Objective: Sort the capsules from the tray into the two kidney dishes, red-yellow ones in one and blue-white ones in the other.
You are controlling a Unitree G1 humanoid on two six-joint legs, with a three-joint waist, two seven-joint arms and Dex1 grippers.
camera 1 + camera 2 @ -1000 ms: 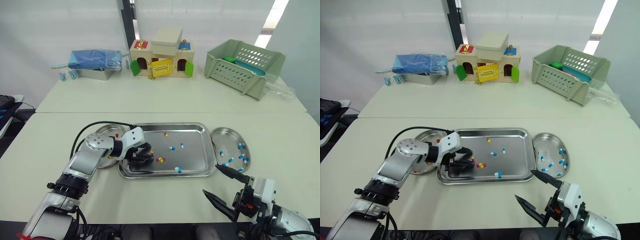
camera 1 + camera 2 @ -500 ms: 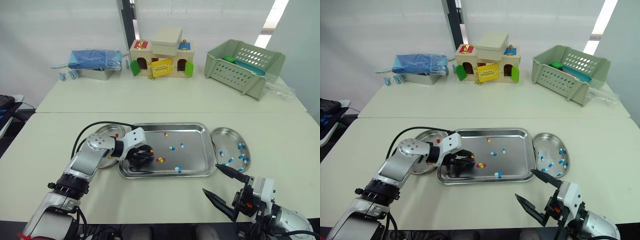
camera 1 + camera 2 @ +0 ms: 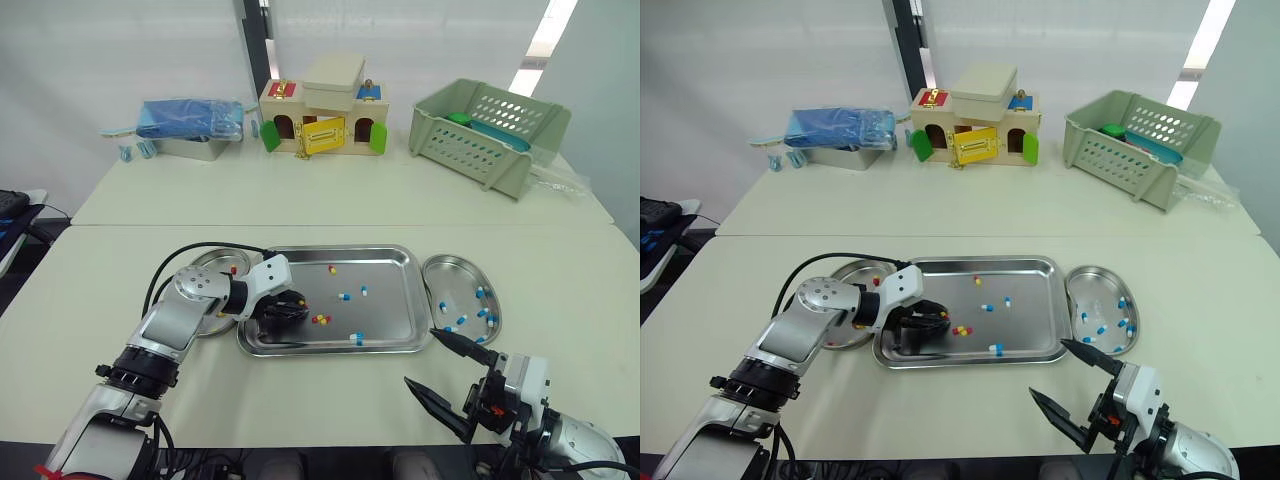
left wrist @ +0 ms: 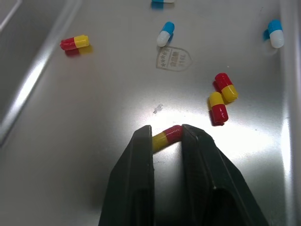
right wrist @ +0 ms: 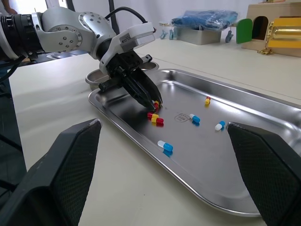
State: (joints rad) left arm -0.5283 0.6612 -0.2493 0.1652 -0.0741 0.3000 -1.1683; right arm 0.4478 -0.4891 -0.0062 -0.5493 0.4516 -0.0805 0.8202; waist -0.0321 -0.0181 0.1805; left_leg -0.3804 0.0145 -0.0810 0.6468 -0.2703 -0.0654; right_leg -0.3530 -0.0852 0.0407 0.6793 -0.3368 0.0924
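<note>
The steel tray (image 3: 330, 349) lies in the middle of the near table with several loose capsules. My left gripper (image 3: 289, 308) reaches down into the tray's left part, shut on a red-yellow capsule (image 4: 165, 136) that rests on the tray floor. A pair of red-yellow capsules (image 4: 221, 99) lies just to its right, and another red-yellow one (image 3: 332, 269) lies farther back. Blue-white capsules (image 3: 344, 296) lie in the tray's middle and near its front rim (image 3: 356, 339). The left kidney dish (image 3: 211, 262) holds red-yellow capsules; the right dish (image 3: 456, 266) holds several blue-white ones. My right gripper (image 3: 420, 357) hovers open at the table's front right.
On the far table stand a blue-wrapped metal box (image 3: 190, 125), a toy house (image 3: 322, 118) and a green basket (image 3: 488, 132). A black cable (image 3: 190, 252) loops from my left arm over the left dish.
My left gripper's fingers have drawn together on the red-yellow capsule in the tray. The right gripper has stayed where it was.
</note>
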